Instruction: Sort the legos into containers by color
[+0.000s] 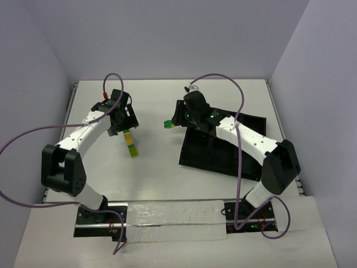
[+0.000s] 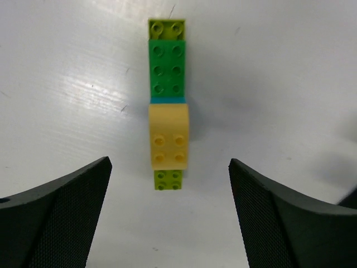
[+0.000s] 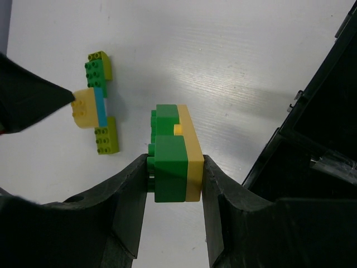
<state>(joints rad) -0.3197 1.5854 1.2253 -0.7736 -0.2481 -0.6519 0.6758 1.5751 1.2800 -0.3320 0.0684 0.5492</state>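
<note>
A stack of joined legos (image 2: 168,106) in lime, green, light blue and yellow lies on the white table; it also shows in the top view (image 1: 131,143) and the right wrist view (image 3: 99,103). My left gripper (image 1: 122,124) is open and empty just behind the stack, its fingers (image 2: 67,206) on either side above the table. My right gripper (image 1: 177,121) is shut on a green and yellow lego piece (image 3: 174,153), held above the table left of the black tray (image 1: 220,148). The tray's compartments (image 3: 312,156) look empty where visible.
Purple cables loop over both arms. The table's back edge meets the wall behind the grippers. My right arm lies across the tray's middle and hides part of it. A shiny strip runs along the near edge (image 1: 173,220).
</note>
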